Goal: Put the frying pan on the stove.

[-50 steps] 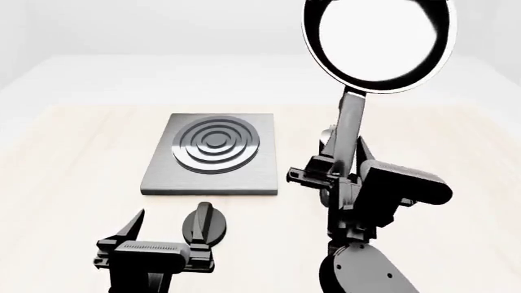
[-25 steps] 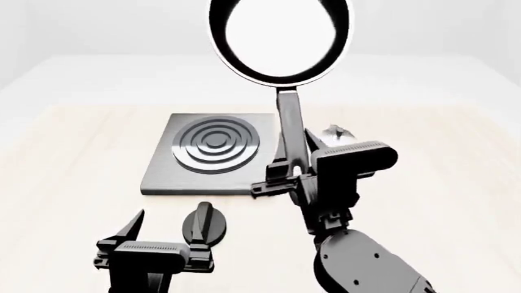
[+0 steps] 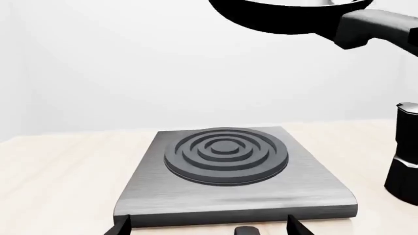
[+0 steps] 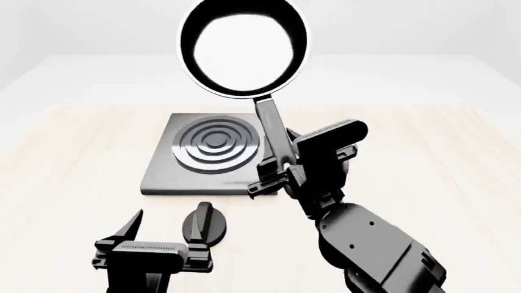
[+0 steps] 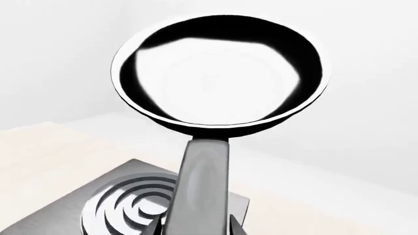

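The frying pan (image 4: 244, 52) hangs high in the air, its shiny inside tilted toward the head camera and its long handle (image 4: 273, 131) pointing down. My right gripper (image 4: 281, 171) is shut on the handle's lower part, just off the stove's near right corner. The stove (image 4: 163, 174), a grey slab with dark rings, lies flat on the table below and left of the pan. From the right wrist I see the frying pan (image 5: 219, 73) over the stove (image 5: 117, 205), with the right gripper (image 5: 196, 227) round the handle. My left gripper (image 4: 167, 232) is open and low before the stove (image 3: 307, 181); the frying pan (image 3: 287, 14) is well above it.
A small black round knob (image 4: 204, 223) lies on the table beside my open left gripper (image 3: 207, 227), and this knob (image 3: 245, 230) shows between the fingertips. A black moka pot (image 3: 405, 152) stands right of the stove. Pale wooden tabletop surrounds the slab.
My right arm has carried the pan leftward, from right of the stove to above its far right part. The left arm and knob have not moved.
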Motion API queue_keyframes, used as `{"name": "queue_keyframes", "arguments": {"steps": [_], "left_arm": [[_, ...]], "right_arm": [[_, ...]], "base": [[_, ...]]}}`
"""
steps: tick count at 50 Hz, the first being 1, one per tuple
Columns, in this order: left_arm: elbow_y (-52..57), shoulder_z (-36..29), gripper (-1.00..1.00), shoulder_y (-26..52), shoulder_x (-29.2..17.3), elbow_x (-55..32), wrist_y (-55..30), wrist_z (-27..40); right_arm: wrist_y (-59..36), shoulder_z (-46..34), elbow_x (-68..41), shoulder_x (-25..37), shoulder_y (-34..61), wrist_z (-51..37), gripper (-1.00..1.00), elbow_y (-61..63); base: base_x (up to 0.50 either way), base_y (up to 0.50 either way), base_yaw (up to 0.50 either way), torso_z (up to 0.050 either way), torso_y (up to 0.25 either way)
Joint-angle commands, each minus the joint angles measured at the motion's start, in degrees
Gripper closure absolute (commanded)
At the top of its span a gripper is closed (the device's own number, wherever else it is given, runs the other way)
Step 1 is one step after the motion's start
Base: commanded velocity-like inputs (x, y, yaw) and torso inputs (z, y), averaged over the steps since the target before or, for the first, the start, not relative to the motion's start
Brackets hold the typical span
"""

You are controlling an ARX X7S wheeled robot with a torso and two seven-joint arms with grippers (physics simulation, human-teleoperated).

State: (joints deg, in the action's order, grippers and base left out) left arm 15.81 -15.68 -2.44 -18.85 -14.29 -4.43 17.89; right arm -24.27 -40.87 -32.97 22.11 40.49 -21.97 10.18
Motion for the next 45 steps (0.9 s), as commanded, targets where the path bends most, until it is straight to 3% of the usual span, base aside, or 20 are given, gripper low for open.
{"name": "queue_keyframes", "arguments": {"steps": [1, 28, 45], "left_arm": [[0.2, 0.0, -1.0, 0.1, -0.2, -0.2, -0.1, 0.2], [1.0, -0.6, -1.0, -0.2, -0.6, -0.3, -0.3, 0.8], [0.3, -1.0, -1.0, 0.4, -0.6, -0.3, -0.2, 0.9]], "right_arm": [[-0.2, 0.0, 2.8, -0.3, 3.8, 4.9, 1.0, -3.0], [-2.9, 0.3, -3.0, -0.6, 5.5, 11.3, 1.0, -8.5], [-3.0, -2.1, -1.3, -2.2, 6.4, 12.6, 1.0, -12.3]], "base": [[0.0, 0.0, 0.0, 0.0, 0.01], [0.0, 0.0, 0.0, 0.0, 0.002], [0.0, 0.0, 0.0, 0.001, 0.002]]}}
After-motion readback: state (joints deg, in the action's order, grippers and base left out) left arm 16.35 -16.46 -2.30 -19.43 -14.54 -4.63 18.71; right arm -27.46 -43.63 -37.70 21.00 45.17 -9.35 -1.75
